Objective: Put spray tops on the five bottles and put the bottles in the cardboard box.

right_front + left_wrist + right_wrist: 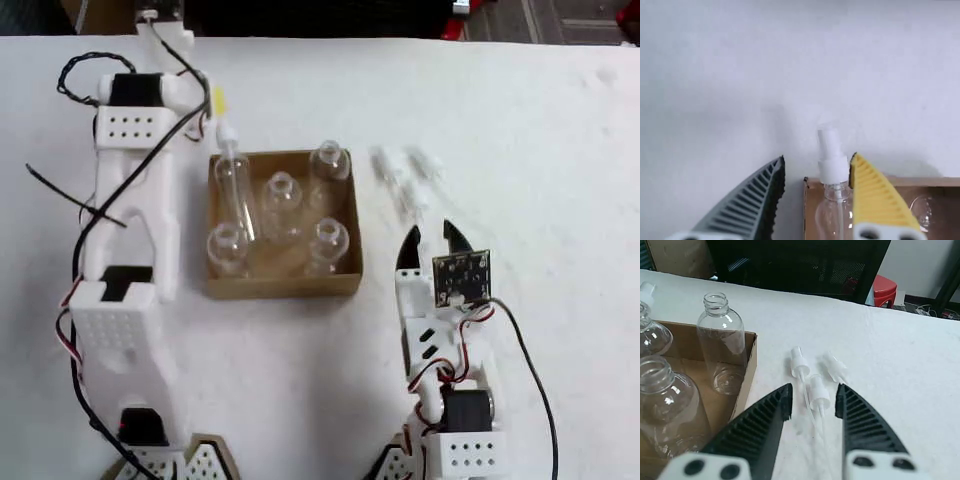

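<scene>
**Right gripper (431, 234) poised over the loose spray tops (799, 362), jaws spread and holding nothing.**
The tops lie close together on the table (560, 150) just beside the box (283, 286). In the box stand four uncapped bottles (328, 240), and a capped bottle (235, 185) leans along one wall. I'd single out the nearest top and pinch its head squarely, not the thin tube, without scattering its neighbours. The left gripper (818, 159) hangs open and empty by the capped bottle's top.

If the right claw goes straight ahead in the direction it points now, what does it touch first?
Most likely the loose spray tops, the nearest lying just ahead of the open right claw; the exact depth is unclear.
</scene>
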